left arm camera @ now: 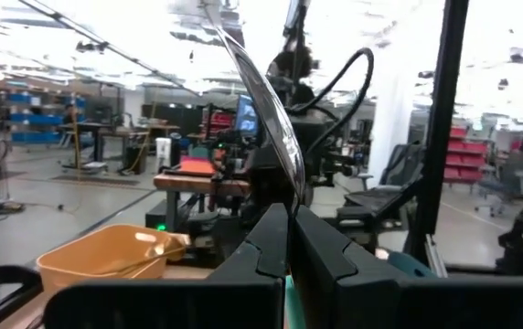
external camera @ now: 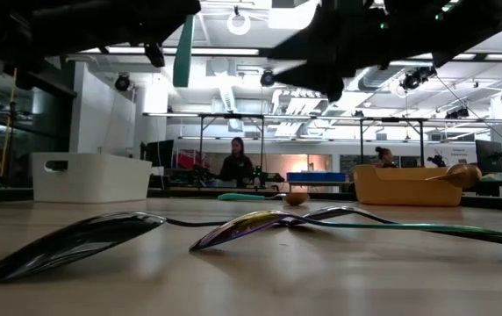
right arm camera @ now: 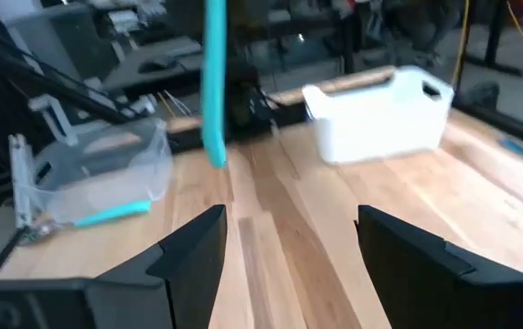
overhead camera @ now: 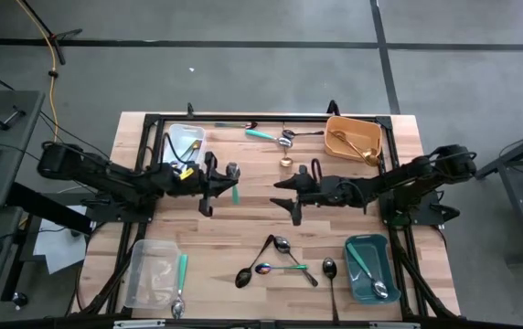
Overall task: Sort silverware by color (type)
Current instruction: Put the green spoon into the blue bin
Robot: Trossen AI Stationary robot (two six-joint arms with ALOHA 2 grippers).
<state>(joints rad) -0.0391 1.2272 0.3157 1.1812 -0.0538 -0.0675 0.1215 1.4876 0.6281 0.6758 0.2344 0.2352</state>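
My left gripper (overhead camera: 228, 181) is shut on a silver utensil with a teal handle (overhead camera: 235, 193), above the table's middle. The handle also shows hanging in the low view (external camera: 183, 48) and in the right wrist view (right arm camera: 213, 87). My right gripper (overhead camera: 285, 194) is open and empty, just right of the left one and facing it; its fingers (right arm camera: 188, 256) stand wide apart. Black, iridescent and teal-handled spoons (overhead camera: 275, 260) lie flat on the table near the front edge, and more utensils (overhead camera: 275, 137) lie at the far edge. My left gripper pinches the utensil between its two fingers at the silver shaft (left arm camera: 289, 196), just above the teal handle. The fingers lie level, come from the table's left and cross the utensil. It stands about upright, silver end up, teal handle hanging below, clear of the table.
A white bin (overhead camera: 184, 142) stands at the far left and an orange bin (overhead camera: 353, 137) with gold spoons at the far right. A clear bin (overhead camera: 150, 274) with a teal-handled spoon is near left, a teal bin (overhead camera: 369, 267) near right. People sit beyond the table (external camera: 236, 162).
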